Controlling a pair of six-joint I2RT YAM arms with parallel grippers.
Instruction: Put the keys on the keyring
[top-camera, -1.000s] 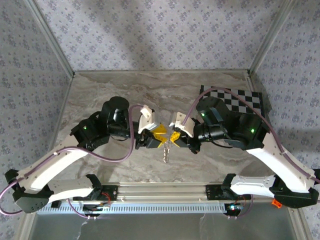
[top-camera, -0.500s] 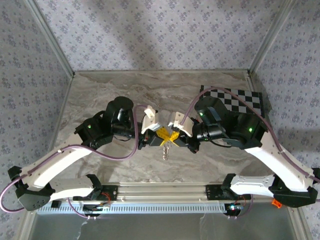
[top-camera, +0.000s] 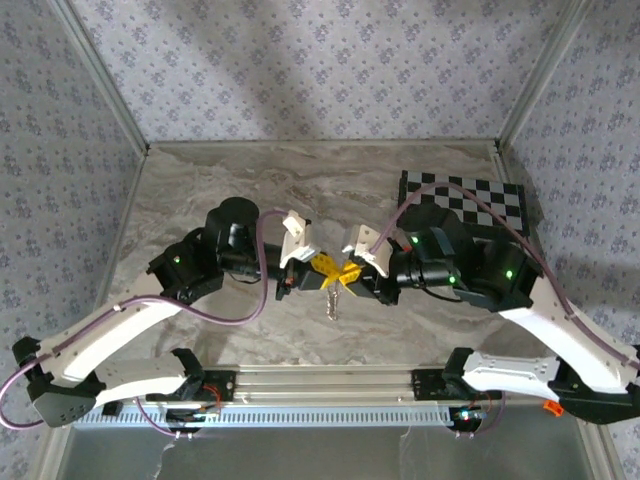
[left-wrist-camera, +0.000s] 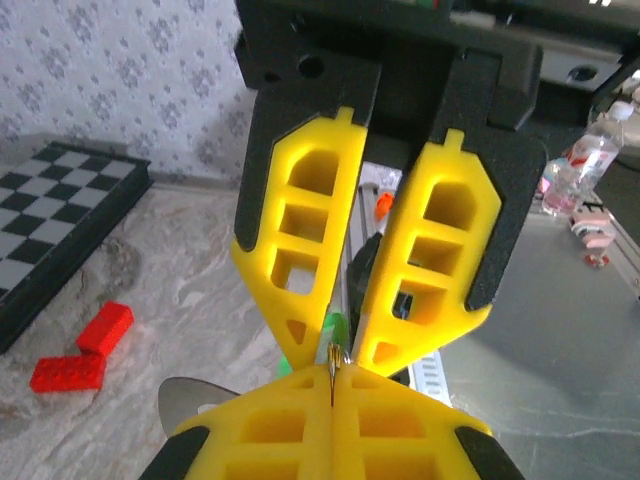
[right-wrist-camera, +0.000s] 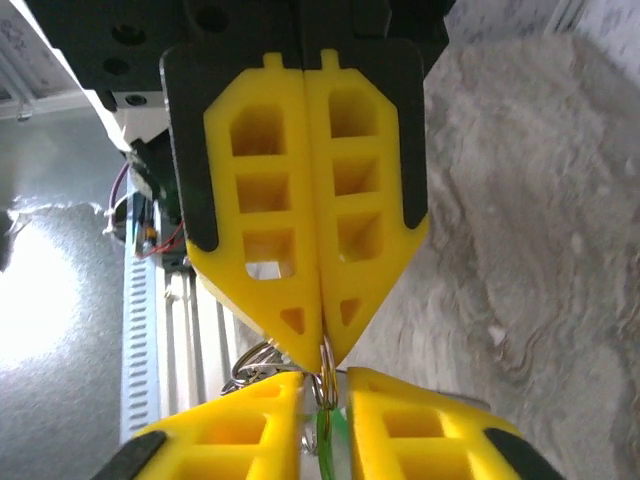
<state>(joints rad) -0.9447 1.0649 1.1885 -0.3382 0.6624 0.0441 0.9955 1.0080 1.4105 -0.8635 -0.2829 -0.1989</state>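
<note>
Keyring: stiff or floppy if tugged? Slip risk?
Likely floppy: in the top view the keyring dangles limp below the left hand. Probably light: that shut hand holds it by a fingertip pinch. Thin metal might slip there.

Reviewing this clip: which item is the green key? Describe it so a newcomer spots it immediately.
At the middle of the marble table, the left gripper and right gripper meet tip to tip on yellow fingers. At the left gripper's fingertips sits the green key, a tiny bright green sliver. Its colour sets it apart: the keyring dangling beneath is thin and silvery.
</note>
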